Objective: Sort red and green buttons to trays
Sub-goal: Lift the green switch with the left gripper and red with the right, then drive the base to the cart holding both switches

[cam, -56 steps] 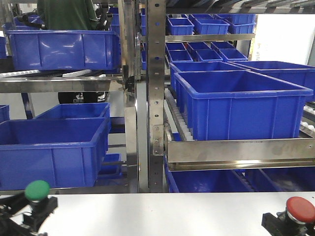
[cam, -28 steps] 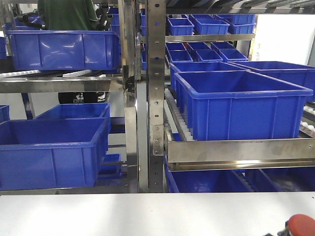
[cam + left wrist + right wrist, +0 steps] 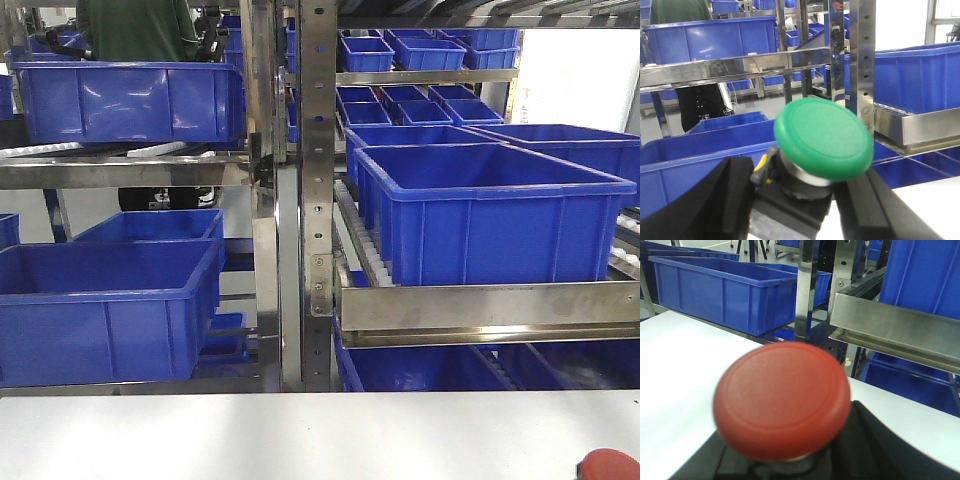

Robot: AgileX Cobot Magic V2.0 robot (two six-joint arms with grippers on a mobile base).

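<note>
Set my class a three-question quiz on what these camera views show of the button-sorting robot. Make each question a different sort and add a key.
1. True or false: in the left wrist view, the green button sits between the fingers of the left gripper.
2. Multiple choice: which button shows at the bottom edge of the front-facing view? A. the green button. B. the red button. C. both.
3. Fill in the blank: the crates on the steel racks behind the white table are all ___ in colour.

Key: 1 true; 2 B; 3 blue.
</note>
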